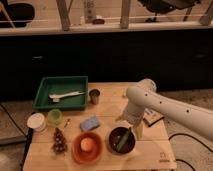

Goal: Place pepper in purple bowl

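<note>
The purple bowl [121, 140] stands on the wooden table near its front edge, right of the orange bowl. The small green pepper [124, 140] lies slanted inside the purple bowl, its upper end pointing up toward the gripper. My gripper [133, 129] hangs from the white arm [150, 102], which reaches in from the right. It is just above the bowl's back right rim, at the pepper's upper end. Whether it touches the pepper does not show.
The orange bowl [87, 147] holds a round orange thing. A blue sponge [90, 123], a dark bunch of grapes [59, 141], a light green cup [55, 116], a white cup [36, 121], a metal cup [94, 96] and a green tray [45, 90] stand to the left. A packet [152, 116] lies to the right.
</note>
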